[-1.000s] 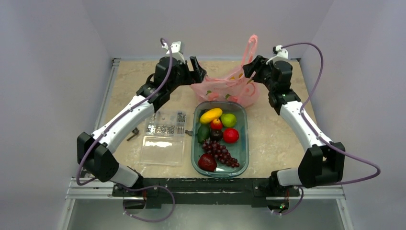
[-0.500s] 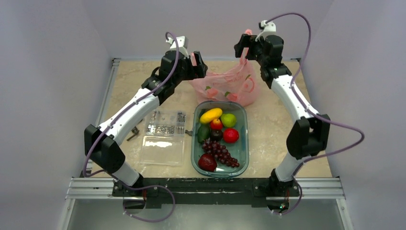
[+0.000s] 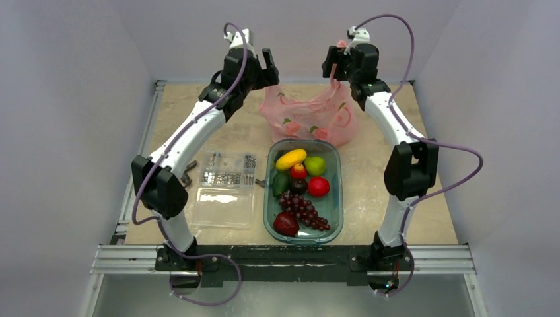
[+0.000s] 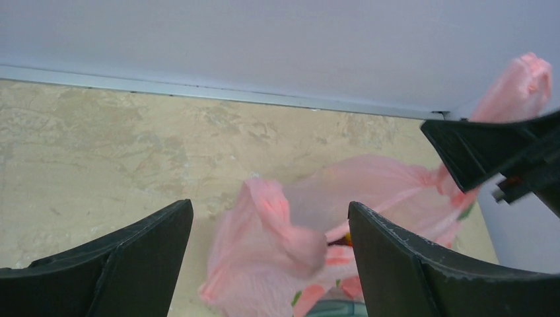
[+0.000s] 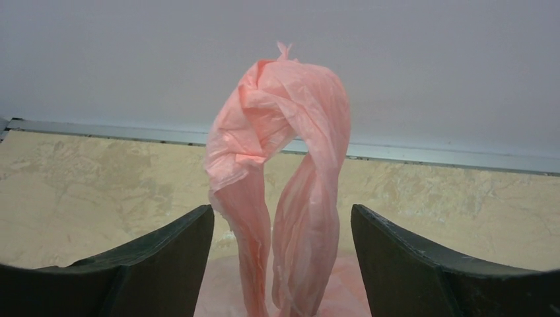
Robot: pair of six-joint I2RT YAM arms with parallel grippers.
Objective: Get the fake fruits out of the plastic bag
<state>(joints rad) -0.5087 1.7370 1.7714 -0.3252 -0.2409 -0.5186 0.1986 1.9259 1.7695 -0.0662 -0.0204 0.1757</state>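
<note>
Your left claw (image 4: 269, 208) hangs spread wide at upper centre-left, above the left handle loop (image 4: 280, 221) of the plastic bag (image 3: 310, 119) and touching nothing. The bag sits on the desk (image 3: 376, 185) at upper centre, just above the green tray (image 3: 335, 198) in the frame; you cannot make out its contents. To the right, your right claw (image 5: 282, 211) is spread too, with the other handle loop (image 5: 290, 132) standing upright between its fingers, clear of both.
</note>
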